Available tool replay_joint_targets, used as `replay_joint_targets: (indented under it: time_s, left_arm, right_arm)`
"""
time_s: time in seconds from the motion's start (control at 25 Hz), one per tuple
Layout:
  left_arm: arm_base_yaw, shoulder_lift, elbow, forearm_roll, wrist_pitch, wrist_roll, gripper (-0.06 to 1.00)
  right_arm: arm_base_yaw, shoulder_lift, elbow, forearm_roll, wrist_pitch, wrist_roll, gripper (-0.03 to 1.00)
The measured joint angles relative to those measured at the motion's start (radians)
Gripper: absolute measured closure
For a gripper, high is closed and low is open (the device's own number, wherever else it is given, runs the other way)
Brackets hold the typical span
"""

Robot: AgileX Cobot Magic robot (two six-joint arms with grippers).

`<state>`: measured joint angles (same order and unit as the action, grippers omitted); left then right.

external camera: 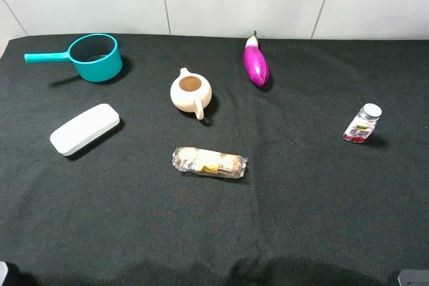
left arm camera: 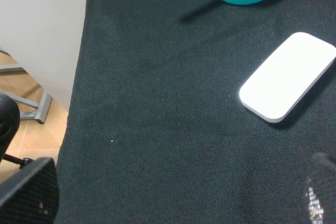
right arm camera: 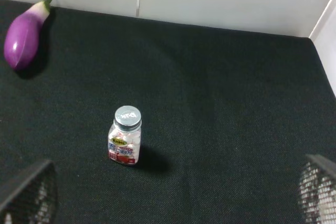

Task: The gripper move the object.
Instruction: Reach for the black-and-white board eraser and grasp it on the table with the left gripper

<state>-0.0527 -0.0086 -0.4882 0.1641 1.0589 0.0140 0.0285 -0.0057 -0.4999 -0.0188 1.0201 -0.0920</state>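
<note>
Where the black table [external camera: 301, 219] reaches toward its left side, the white case [external camera: 85, 129] lies flat and slanted on the cloth, with nothing touching it. The left pincer [left arm camera: 176, 190] hangs short of the case with its fingers [left arm camera: 29, 195] spread wide. It is open, with only bare cloth between the fingers. Behind the case, apart from it, stands a teal saucepan [external camera: 97, 57] with its handle pointing left. Toward the middle sits a cream teapot [external camera: 191, 92], and nearer the front edge lies a clear-wrapped snack roll [external camera: 209, 162]. A purple eggplant [external camera: 255, 63] lies near the back. Well over on the right, a small bottle [external camera: 362, 124] with a silver cap stands upright. The right pincer [right arm camera: 172, 190] is open too, empty, with the bottle ahead of it and untouched.
</note>
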Motion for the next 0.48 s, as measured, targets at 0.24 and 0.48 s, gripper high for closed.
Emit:
replay_joint_targets:
  time_s: [0.24,0.48]
  left_arm:
    - [0.000,0.000,0.000,0.000,0.000,0.000,-0.05]
    - [0.000,0.000,0.000,0.000,0.000,0.000,-0.05]
  right_arm:
    - [0.000,0.000,0.000,0.000,0.000,0.000,0.27]
    - [0.000,0.000,0.000,0.000,0.000,0.000,0.27]
